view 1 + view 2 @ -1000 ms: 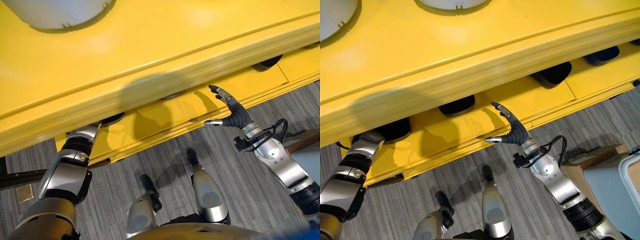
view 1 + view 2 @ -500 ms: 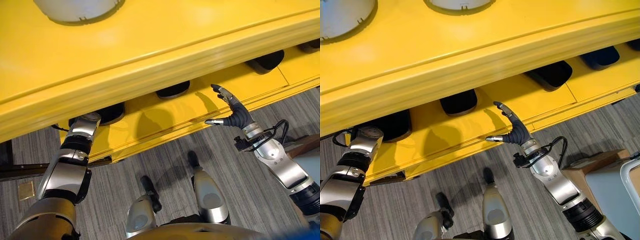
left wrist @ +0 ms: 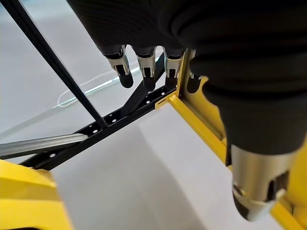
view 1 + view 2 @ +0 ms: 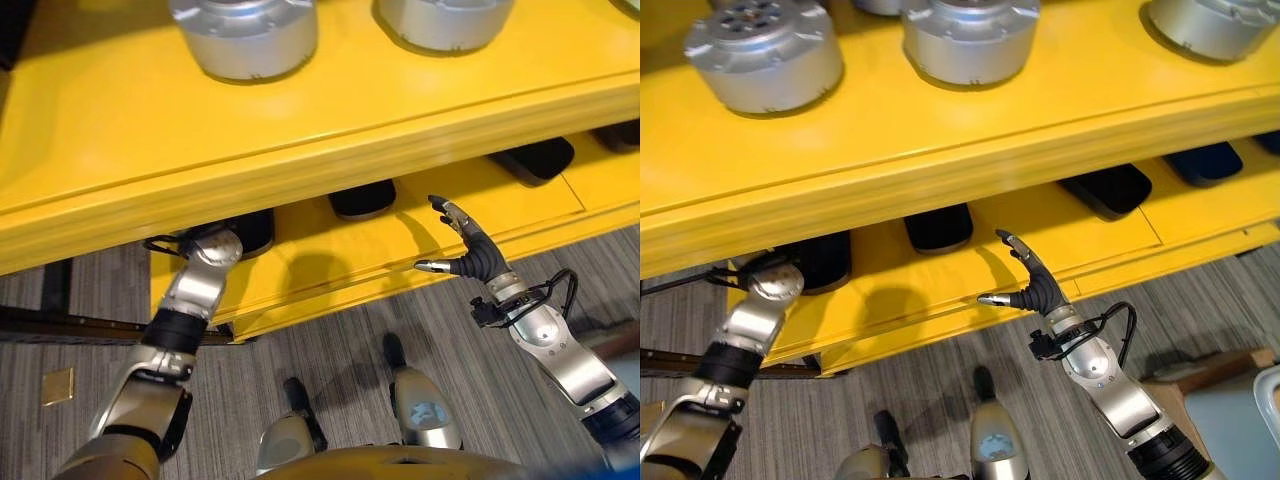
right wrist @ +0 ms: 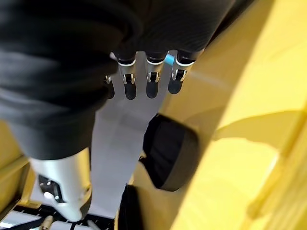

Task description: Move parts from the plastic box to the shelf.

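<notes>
A yellow shelf (image 4: pixel 300 150) spans the view. Silver round parts (image 4: pixel 765 55) (image 4: pixel 970 35) stand on its upper level. Black parts (image 4: pixel 938 226) (image 4: pixel 1108 190) lie on the lower level (image 4: pixel 330 260). My right hand (image 4: pixel 470 258) hovers in front of the lower level's edge, open with fingers spread and holding nothing. In the right wrist view its fingers (image 5: pixel 148 79) point past a black part (image 5: pixel 168 153). My left arm reaches under the upper level at the left. My left hand (image 3: pixel 144 62) is open and empty, beside the shelf's yellow frame (image 3: pixel 201 129).
A third silver part (image 4: pixel 1210 25) stands at the upper right. A brown box (image 4: pixel 1205 368) and a blue-grey container (image 4: pixel 1235 420) sit on the grey carpet at the lower right. Black frame bars (image 3: pixel 96 129) run under the shelf's left end.
The camera has shifted, bringing the upper level's silver parts into view. My left hand has risen under the upper level. My right hand has stayed about where it was.
</notes>
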